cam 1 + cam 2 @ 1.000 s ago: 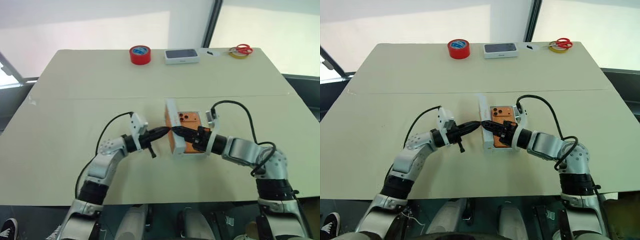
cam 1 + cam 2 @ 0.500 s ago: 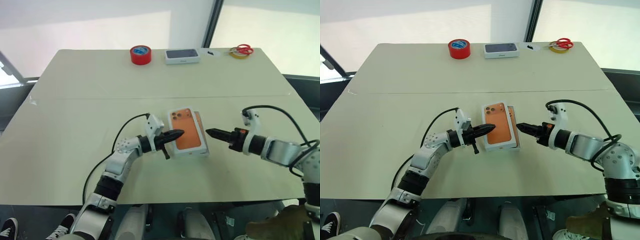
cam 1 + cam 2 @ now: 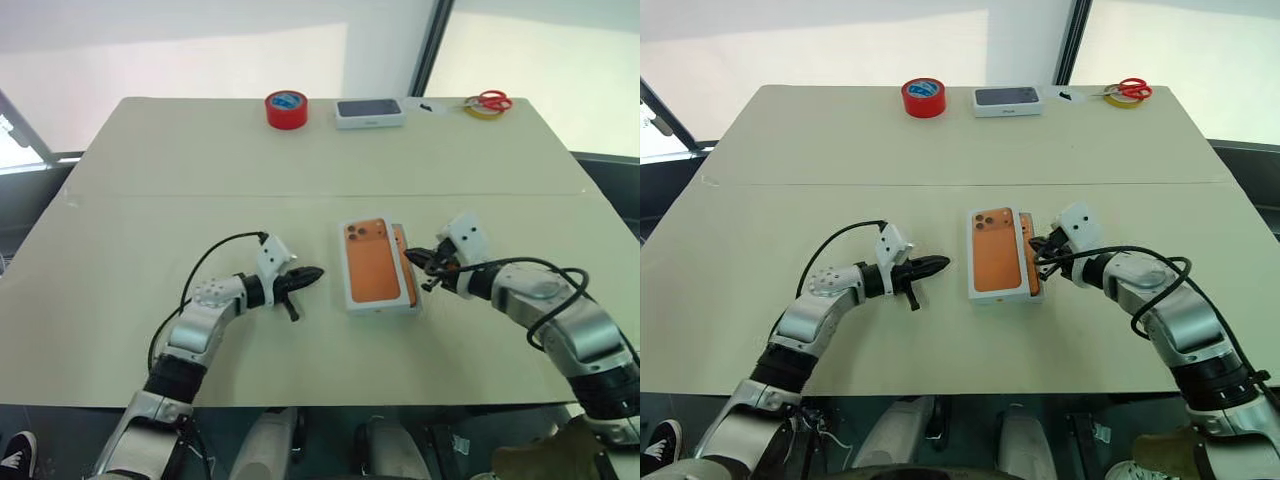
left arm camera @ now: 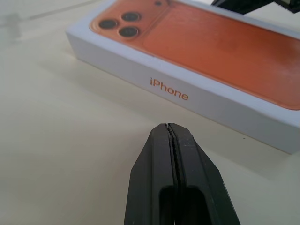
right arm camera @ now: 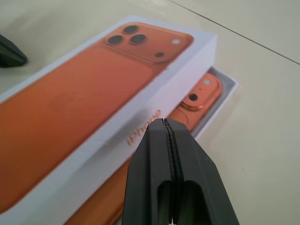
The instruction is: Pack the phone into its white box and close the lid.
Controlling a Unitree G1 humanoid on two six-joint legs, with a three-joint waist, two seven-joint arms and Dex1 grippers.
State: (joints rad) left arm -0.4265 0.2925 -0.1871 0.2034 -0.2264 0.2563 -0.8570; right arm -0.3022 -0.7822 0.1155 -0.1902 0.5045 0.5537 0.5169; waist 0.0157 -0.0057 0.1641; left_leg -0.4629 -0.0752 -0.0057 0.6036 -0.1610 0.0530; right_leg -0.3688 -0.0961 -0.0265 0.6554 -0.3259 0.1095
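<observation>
Both my hands have drawn back from the lid (image 3: 372,264), which now lies skewed over the box (image 5: 224,87) on the counter (image 3: 200,160), the phone (image 5: 201,96) peeking out. Left hand (image 3: 312,272) and right hand (image 3: 418,259) are pressed shut, empty. A careless nudge could jam the lid askew.

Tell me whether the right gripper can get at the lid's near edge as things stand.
Probably yes: the right gripper, shut, sits right beside the lid, which lies askew over the white box and phone. Nothing stands between them.

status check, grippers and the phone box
Left gripper shut, off the lid. Right gripper shut beside it. Lid askew, phone and box peeking out.
</observation>
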